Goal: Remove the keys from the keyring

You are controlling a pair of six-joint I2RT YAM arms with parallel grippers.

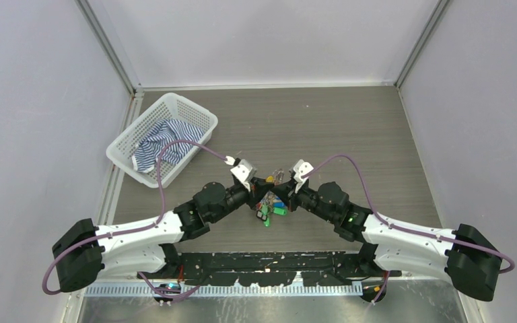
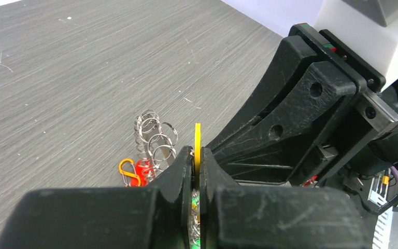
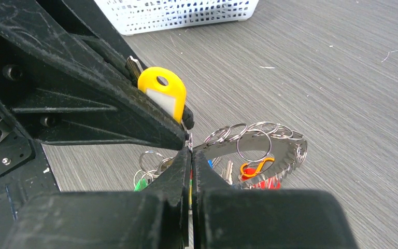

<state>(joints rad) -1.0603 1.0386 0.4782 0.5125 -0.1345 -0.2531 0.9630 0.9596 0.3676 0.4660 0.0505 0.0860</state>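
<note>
- Top view: left gripper (image 1: 261, 185) and right gripper (image 1: 284, 188) meet tip to tip. The keys (image 1: 270, 207) bunch at their 6 o'clock, and a white lattice basket (image 1: 124, 145) sits at 10 o'clock.
- Left wrist: jaws pinched flat on a thin yellow key tag (image 2: 197, 142), seen edge-on. Wire split rings (image 2: 154, 136) lie at 10 o'clock.
- Right wrist: jaws clamped tight on the rim of the toothed metal keyring (image 3: 286, 160). This view shows the tag's rounded face.

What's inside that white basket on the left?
A crumpled blue-and-white striped cloth fills much of the white basket. Anything lying under the cloth is covered, so I cannot tell.
</note>
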